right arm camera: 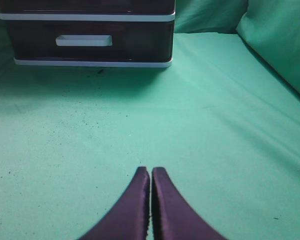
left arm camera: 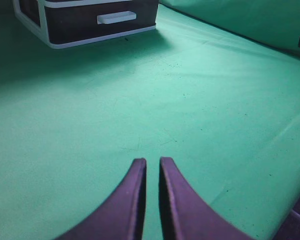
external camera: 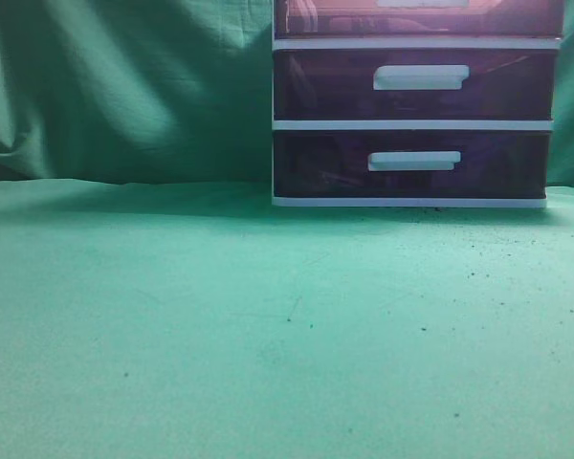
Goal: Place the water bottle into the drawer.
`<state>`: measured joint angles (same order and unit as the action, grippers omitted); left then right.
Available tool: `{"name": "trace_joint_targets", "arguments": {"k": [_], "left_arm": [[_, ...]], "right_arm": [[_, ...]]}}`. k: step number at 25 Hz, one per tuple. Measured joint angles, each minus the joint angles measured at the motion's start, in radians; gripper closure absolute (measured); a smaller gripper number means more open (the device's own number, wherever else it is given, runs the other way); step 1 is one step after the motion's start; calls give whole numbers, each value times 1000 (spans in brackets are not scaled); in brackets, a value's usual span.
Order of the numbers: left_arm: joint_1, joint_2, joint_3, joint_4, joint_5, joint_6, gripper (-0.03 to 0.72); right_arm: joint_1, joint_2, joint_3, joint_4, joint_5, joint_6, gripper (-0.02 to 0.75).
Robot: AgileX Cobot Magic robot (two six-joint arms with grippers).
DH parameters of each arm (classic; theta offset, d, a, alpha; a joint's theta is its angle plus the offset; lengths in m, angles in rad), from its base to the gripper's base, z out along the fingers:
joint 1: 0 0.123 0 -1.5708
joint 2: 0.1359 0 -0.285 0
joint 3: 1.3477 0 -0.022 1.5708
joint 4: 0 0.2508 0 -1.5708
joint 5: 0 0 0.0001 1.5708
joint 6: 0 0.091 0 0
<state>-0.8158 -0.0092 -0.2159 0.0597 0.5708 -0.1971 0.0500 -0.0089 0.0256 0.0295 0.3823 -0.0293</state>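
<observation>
Left hand (left arm camera: 151,167) first: its two dark fingers are drawn almost together with only a thin slit between them, nothing pinched, hovering over bare green counter (left arm camera: 200,125). Ahead and to its left sits the white-framed cabinet (left arm camera: 40,32), well apart from the fingertips. Moving right, the right hand (right arm camera: 151,172) has its fingers pressed together too, empty, with the same cabinet far ahead.

The water bottle? Nowhere to be seen in any view, so neither hand has it. The drawer (external camera: 416,17), the reddish one, shows only as a strip at the top edge of the exterior view, and it looks pushed in above the two darker purple drawers (external camera: 413,84).

The risks, as I judge them: with both hands closed up, any reach for the bottle would knock it over rather than grip it. Clear plastic will be hard to spot on this cloth. And a shut drawer means a handle pull first; hooking a lower white handle (external camera: 421,77) by mistake opens the wrong compartment.
</observation>
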Motion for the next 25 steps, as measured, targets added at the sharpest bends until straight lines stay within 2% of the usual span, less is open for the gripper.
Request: {"name": "trace_joint_targets", "arguments": {"k": [5, 8, 13, 18, 21, 25], "left_arm": [[0, -1, 0, 0, 0, 0, 624], [70, -1, 5, 47, -3, 9, 624], [405, -2, 80, 118, -159, 11, 624], [731, -2, 202, 113, -290, 11, 624], [849, -2, 239, 105, -318, 9, 624], [879, -4, 239, 133, -284, 9, 624]], "right_arm": [[0, 0, 0, 0, 0, 0, 738], [0, 0, 0, 0, 0, 0, 738], [0, 0, 0, -2, 0, 2, 738], [0, 0, 0, -2, 0, 7, 738], [0, 0, 2, -2, 0, 8, 738], [0, 0, 2, -2, 0, 8, 738]]}}
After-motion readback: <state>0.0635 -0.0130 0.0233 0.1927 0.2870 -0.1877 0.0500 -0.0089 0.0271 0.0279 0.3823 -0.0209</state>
